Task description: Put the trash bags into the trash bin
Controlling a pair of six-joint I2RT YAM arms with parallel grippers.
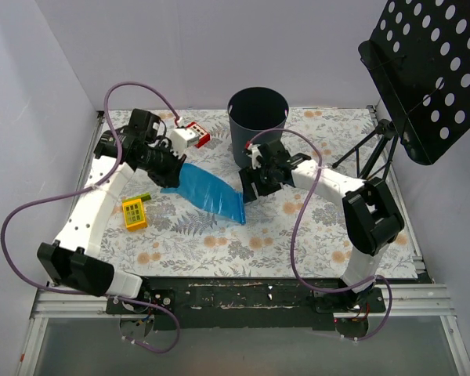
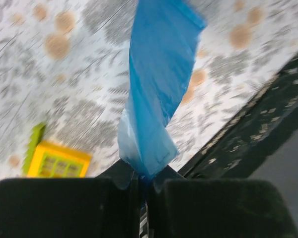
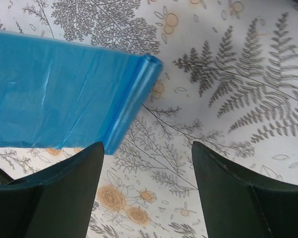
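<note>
There's the left gripper (image 2: 144, 186) pinched tight on one end of the trash bag (image 1: 207, 193), right gripper (image 3: 147, 148) spread wide over its rolled far edge, trash bin (image 1: 258, 117) just behind them — that thin film could slip free or snag the rim

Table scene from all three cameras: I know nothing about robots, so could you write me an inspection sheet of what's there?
Surface: table covered by a fern-and-flower print cloth.
Job's things: one blue trash bag lies outside the bin, pinched at one end and stretched towards the right arm; dark trash bin upright at the back.
Clutter: yellow block and red-and-white tile on the left side.
Pincers: left pincer shut on the trash bag; right pincer open over the bag's free end.
Cables: purple cables loop beside both arms.
Surroundings: black perforated music stand at the right; plain walls behind.
</note>
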